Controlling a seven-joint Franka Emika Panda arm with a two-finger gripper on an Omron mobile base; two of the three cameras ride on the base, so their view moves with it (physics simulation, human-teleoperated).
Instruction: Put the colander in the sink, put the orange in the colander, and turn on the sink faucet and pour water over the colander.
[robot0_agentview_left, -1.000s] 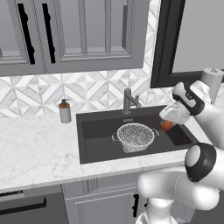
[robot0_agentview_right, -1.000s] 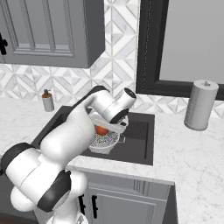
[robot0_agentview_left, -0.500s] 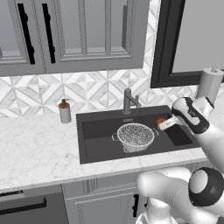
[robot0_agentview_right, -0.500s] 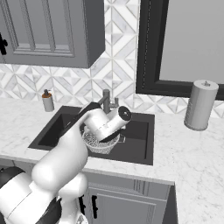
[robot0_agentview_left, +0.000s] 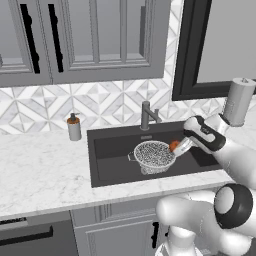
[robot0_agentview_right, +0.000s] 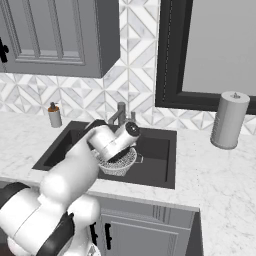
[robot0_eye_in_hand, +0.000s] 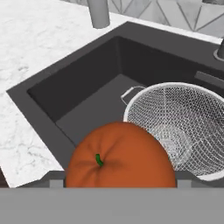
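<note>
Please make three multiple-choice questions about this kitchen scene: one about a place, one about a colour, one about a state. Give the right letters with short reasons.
1. Where is the colander?
A. on the counter
B. inside the sink
C. beside the paper towel roll

2. What colour is the pump on the soap dispenser?
A. brown
B. blue
C. white

3. What is the state of the orange?
A. lying in the colander
B. resting on the counter
C. held at the gripper, beside the colander's rim

Answers:
1. B: the mesh bowl stands on the dark basin floor, in front of the sink faucet.
2. A: its top is brown above a grey body.
3. C: the hand view shows the colander empty and the orange close in front.
</note>
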